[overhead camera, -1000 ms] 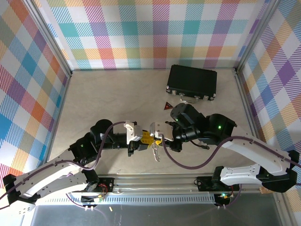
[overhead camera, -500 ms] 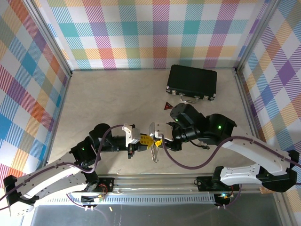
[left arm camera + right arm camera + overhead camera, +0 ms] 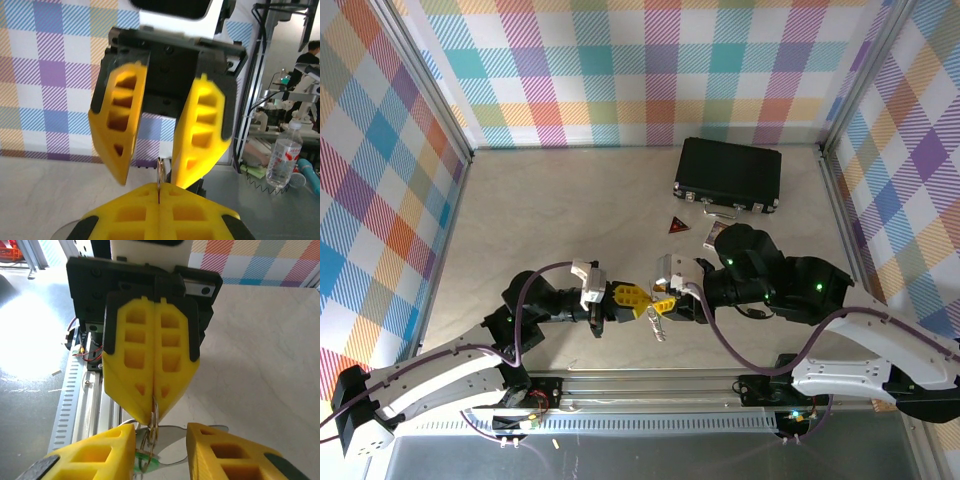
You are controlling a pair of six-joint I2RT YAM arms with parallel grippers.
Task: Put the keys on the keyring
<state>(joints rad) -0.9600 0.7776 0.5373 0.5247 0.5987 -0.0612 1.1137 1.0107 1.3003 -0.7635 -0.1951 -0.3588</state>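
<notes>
My left gripper [image 3: 636, 299] is shut on the keyring [image 3: 161, 172], a thin silvery ring pinched edge-on at its fingertips, above the near part of the table. In the right wrist view the keyring [image 3: 154, 421] hangs from those shut yellow fingers [image 3: 150, 355]. Below it dangle the keys [image 3: 657, 325], with a green head [image 3: 146, 463] and a silvery blade [image 3: 192, 437]. My right gripper [image 3: 662, 304] faces the left one. It is open, with its fingertips [image 3: 117, 440] on either side of the hanging ring and apart from it. My left gripper [image 3: 159, 189] sees these fingers [image 3: 120, 125] partly open.
A black case [image 3: 728, 172] lies at the back right of the table. A dark red triangular piece [image 3: 676, 226] and a small patterned card [image 3: 713, 233] lie in front of it. A metal rail [image 3: 650, 385] runs along the near edge. Plaid walls enclose three sides.
My right gripper has opened, let go of the ring and risen a little. My left gripper has closed fully on the keyring and now carries it alone.
</notes>
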